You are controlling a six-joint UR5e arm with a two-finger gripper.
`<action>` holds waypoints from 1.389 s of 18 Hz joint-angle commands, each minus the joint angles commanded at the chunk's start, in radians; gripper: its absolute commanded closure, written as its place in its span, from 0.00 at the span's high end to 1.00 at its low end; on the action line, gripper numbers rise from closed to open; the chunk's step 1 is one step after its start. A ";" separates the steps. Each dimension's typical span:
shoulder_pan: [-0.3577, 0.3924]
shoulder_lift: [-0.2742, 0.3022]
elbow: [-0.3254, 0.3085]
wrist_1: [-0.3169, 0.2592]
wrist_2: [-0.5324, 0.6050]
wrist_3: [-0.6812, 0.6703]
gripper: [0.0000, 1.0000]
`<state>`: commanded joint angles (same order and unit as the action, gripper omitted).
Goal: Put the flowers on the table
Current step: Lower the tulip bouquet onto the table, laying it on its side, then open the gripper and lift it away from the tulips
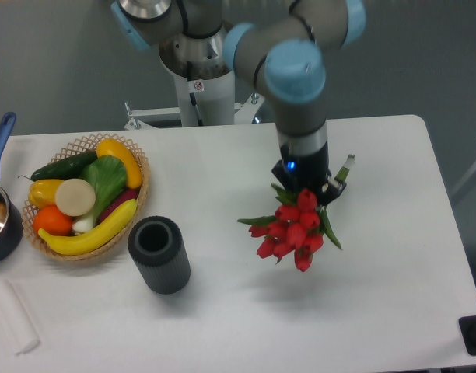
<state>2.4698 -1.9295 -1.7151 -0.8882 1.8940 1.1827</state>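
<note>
The flowers (294,230) are a bunch of red tulips with green leaves, their heads toward the camera. The green stem ends (345,166) stick out to the upper right behind the gripper. My gripper (306,186) is shut on the stems just behind the heads and holds the bunch above the white table (378,264), right of centre. A soft shadow lies on the table under the bunch. The fingertips are hidden by the leaves and the wrist.
A dark grey cylindrical vase (159,253) stands left of the flowers. A wicker basket of fruit and vegetables (87,194) sits at the left. A blue pan (0,203) is at the left edge. A white object (14,325) lies front left.
</note>
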 joint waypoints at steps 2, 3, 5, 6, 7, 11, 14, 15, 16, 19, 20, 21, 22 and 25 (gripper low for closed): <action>-0.014 -0.041 0.008 0.003 0.045 -0.002 0.13; -0.014 -0.060 0.012 0.008 0.042 0.000 0.13; -0.014 -0.100 0.037 0.011 0.043 -0.002 0.13; -0.014 -0.118 0.051 0.011 0.046 -0.003 0.13; -0.015 -0.128 0.058 0.011 0.047 -0.003 0.14; -0.017 -0.146 0.063 0.012 0.043 -0.002 0.20; -0.017 -0.148 0.061 0.026 0.043 0.008 1.00; -0.015 -0.145 0.063 0.032 0.042 0.008 1.00; -0.015 -0.140 0.062 0.034 0.042 0.008 1.00; -0.017 -0.122 0.051 0.035 0.039 0.011 1.00; -0.017 -0.106 0.052 0.034 0.037 0.011 1.00; -0.014 -0.082 0.057 0.034 0.030 0.011 1.00; -0.011 -0.045 0.060 0.031 0.025 0.012 1.00; 0.009 0.046 0.083 0.018 -0.067 0.011 1.00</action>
<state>2.4788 -1.8839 -1.6323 -0.8697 1.8274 1.1935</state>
